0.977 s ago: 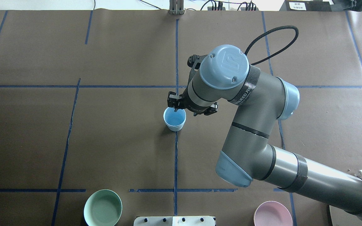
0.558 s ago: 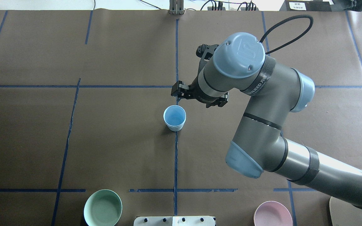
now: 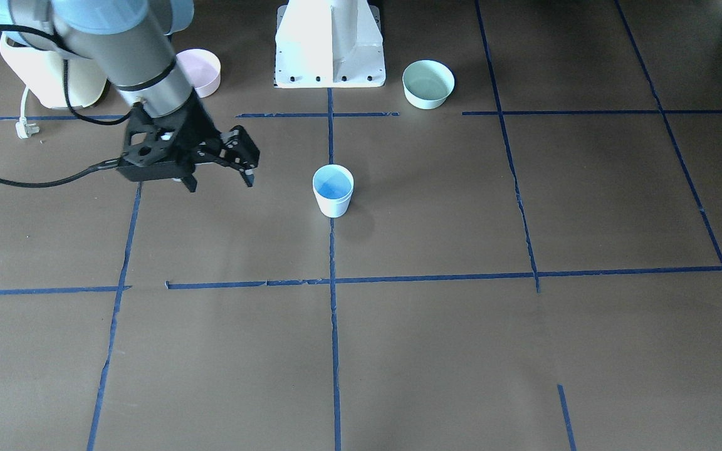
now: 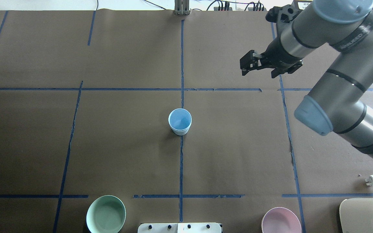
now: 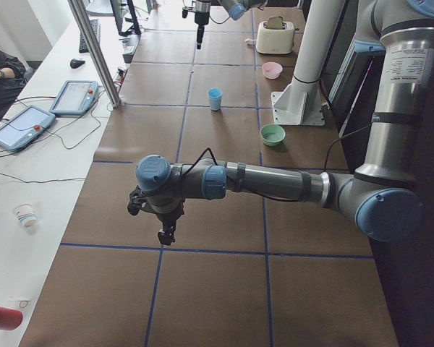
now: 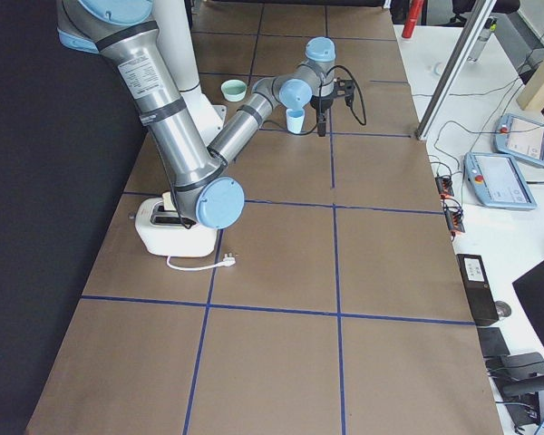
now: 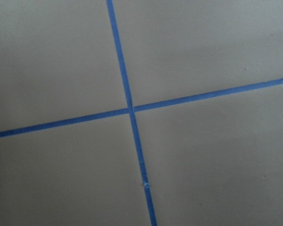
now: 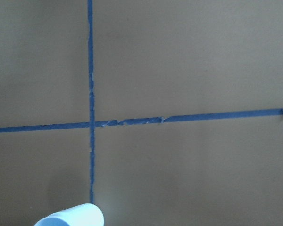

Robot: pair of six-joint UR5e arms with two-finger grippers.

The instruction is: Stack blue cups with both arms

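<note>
A pale blue cup (image 4: 180, 122) stands upright on the centre tape line, also seen in the front-facing view (image 3: 333, 190). I see no separate second cup and cannot tell whether one is nested inside. My right gripper (image 4: 260, 69) is open and empty, raised well to the right of the cup and farther from the robot's base; it also shows in the front-facing view (image 3: 221, 181). The right wrist view shows the cup's side and part of its opening. My left gripper (image 5: 163, 231) shows only in the exterior left view, far from the cup. I cannot tell if it is open.
A mint-green bowl (image 4: 106, 214) and a pink bowl (image 4: 281, 220) sit near the white pedestal base (image 4: 179, 227). A cream toaster (image 4: 367, 215) with a loose plug (image 4: 372, 179) stands at the near right. Blue tape lines cross the brown table.
My right gripper has left the cup's rim and swung up, right and away from the base. The cup has stayed in place.
</note>
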